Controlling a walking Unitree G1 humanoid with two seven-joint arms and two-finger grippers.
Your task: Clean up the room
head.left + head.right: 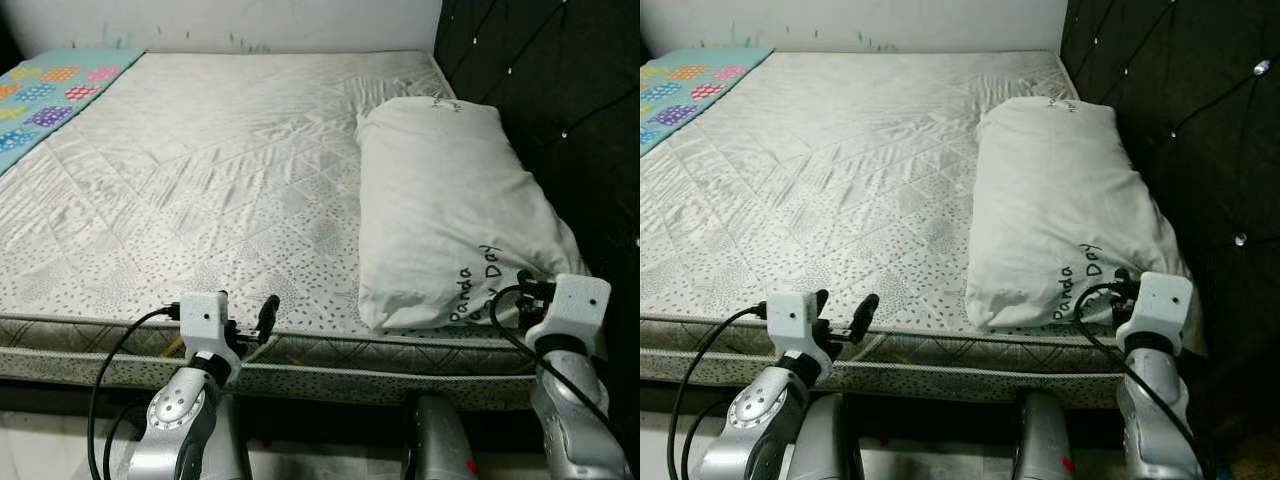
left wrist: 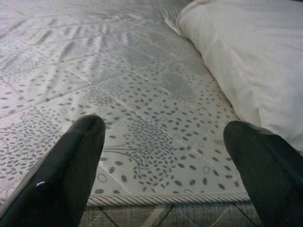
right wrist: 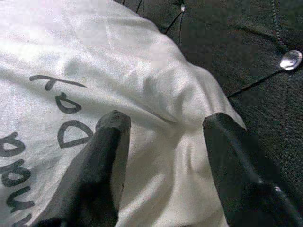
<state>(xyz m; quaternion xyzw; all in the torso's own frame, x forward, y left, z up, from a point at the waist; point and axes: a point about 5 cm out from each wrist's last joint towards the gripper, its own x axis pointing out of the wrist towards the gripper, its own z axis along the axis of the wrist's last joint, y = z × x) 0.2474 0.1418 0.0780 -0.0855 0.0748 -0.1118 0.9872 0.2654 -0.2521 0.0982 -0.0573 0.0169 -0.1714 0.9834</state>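
My right gripper (image 3: 163, 142), fingers spread wide, presses the white printed pillow (image 1: 450, 200) at its near corner beside the black tufted headboard (image 1: 560, 90); I'd close on a deep fold. Left gripper (image 2: 165, 156) hovers open over the mattress edge (image 2: 142, 198).

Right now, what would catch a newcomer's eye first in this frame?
The big white pillow with black lettering, lying on the bare quilted mattress against the dark tufted headboard. The right gripper has its jaws open at the pillow's near corner. The left gripper, jaws open, is at the mattress's near edge.
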